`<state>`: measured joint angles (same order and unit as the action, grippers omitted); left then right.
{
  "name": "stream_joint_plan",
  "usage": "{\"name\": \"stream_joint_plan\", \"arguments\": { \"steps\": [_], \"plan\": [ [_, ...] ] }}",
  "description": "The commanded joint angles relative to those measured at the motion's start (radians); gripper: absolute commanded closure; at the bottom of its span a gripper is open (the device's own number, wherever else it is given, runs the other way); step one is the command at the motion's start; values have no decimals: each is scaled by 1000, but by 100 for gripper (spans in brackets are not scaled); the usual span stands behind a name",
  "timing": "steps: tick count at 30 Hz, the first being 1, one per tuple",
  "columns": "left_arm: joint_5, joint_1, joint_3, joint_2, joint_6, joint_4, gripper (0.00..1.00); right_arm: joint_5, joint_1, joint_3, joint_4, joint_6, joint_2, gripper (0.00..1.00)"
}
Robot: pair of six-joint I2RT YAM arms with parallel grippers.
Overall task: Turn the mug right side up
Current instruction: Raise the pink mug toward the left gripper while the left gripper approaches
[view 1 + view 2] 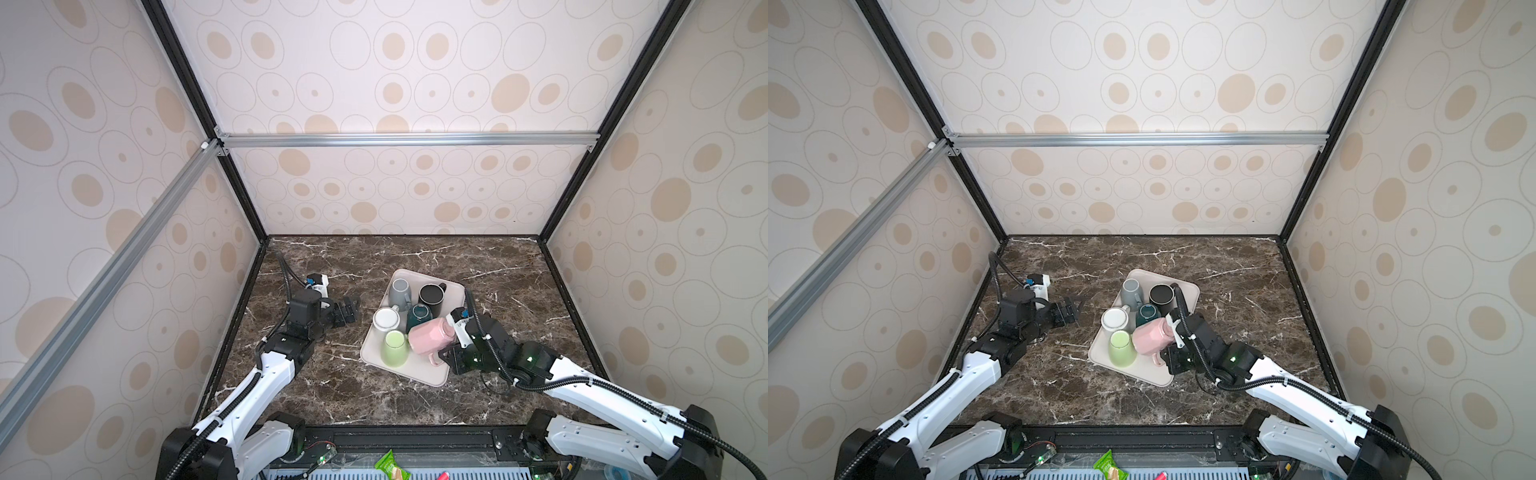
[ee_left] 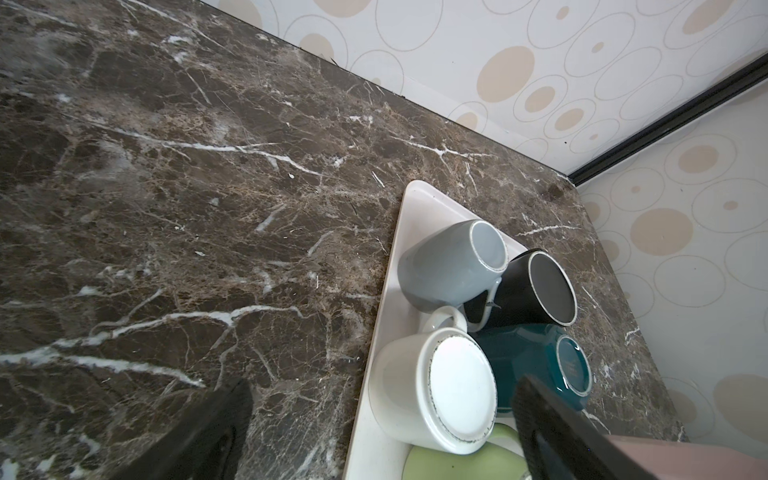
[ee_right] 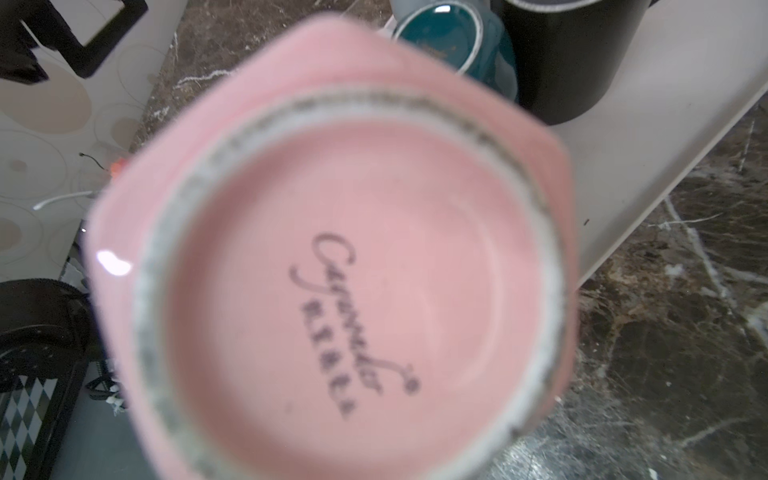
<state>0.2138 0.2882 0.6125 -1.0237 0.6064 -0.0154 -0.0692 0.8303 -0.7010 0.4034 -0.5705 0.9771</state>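
Right claw [image 1: 443, 356] pinches narrow on the pink faceted ceramic mug [image 1: 430, 337], tipped sideways over the beige rectangular tray [image 1: 411, 372]; roll it mouth-up slowly, clear of the inverted pale green mug [image 1: 394, 348], before lowering

The only legible lettering is on the underside of the pink mug [image 3: 332, 270]. Inside the unglazed foot ring is a dark cursive brand word that begins with a capital C and ends in a small ® sign. It reads roughly "Caremedor", though blur leaves the middle letters unsure. Beneath it runs 1 row of small characters, too blurred to read. The teal mug [image 2: 573, 368] has faint gilt writing on its base, too small to make out.
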Motion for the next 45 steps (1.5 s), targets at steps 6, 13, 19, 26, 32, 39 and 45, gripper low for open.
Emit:
{"name": "stream_joint_plan", "arguments": {
  "steps": [6, 13, 19, 26, 32, 39, 45],
  "plan": [
    [36, 3, 32, 29, 24, 9, 2, 38, 2, -18, -209, -43, -13, 100],
    [133, 3, 3, 43, 58, 79, 2, -23, -13, -66, -297, -50, 33, 100],
    [161, 3, 4, 60, 76, 89, 2, -83, -68, -103, -376, -88, 48, 100],
    [251, 5, -17, 97, 110, 188, 2, -189, -139, -115, -504, -156, 91, 100],
    [343, 9, -48, 114, 159, 290, 2, -252, -170, -134, -583, -188, 143, 100],
    [401, 29, -44, 111, 175, 381, 2, -290, -198, -146, -654, -211, 182, 100],
    [495, 47, -24, 75, 177, 430, 2, -331, -217, -172, -715, -229, 220, 100]
  ]
}}
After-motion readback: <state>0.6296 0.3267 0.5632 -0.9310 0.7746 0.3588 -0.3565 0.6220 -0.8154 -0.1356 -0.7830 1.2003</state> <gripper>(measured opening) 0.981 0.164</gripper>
